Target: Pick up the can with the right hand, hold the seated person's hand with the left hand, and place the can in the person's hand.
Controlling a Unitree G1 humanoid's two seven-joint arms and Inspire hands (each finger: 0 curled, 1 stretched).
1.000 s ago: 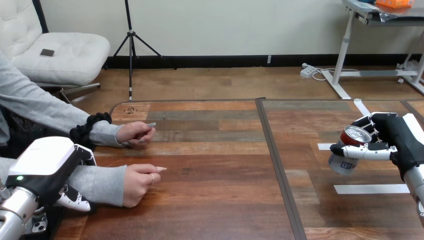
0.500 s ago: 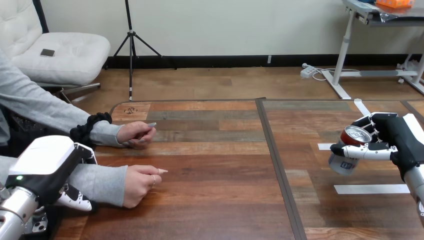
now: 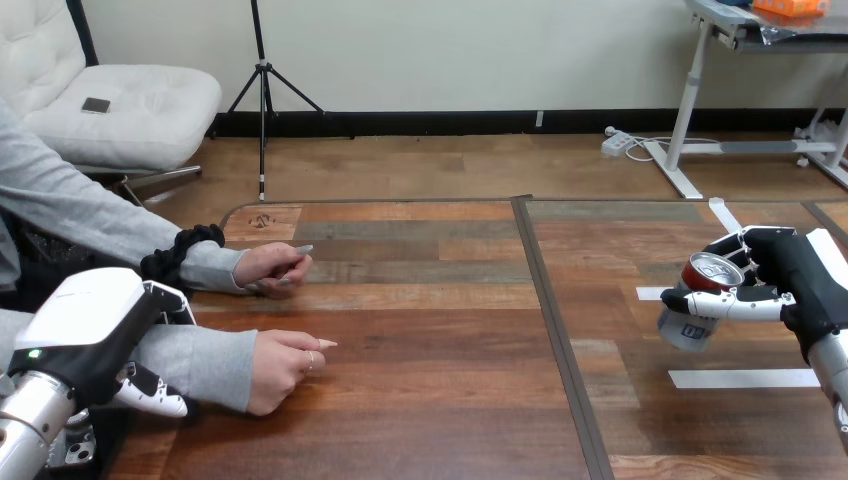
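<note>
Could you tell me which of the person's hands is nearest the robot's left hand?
The person's lower hand, beside the left hand; the person's upper hand lies farther.

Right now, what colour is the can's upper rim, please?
Red; the can shows best in head view.

Shiny metal can (image 3: 700, 298); matt wood-plank table (image 3: 420, 300)

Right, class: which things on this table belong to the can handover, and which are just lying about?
Job: can, right robot hand, left robot hand, person's nearer hand.
Lying about: white tape strips, probably person's farther hand.
</note>
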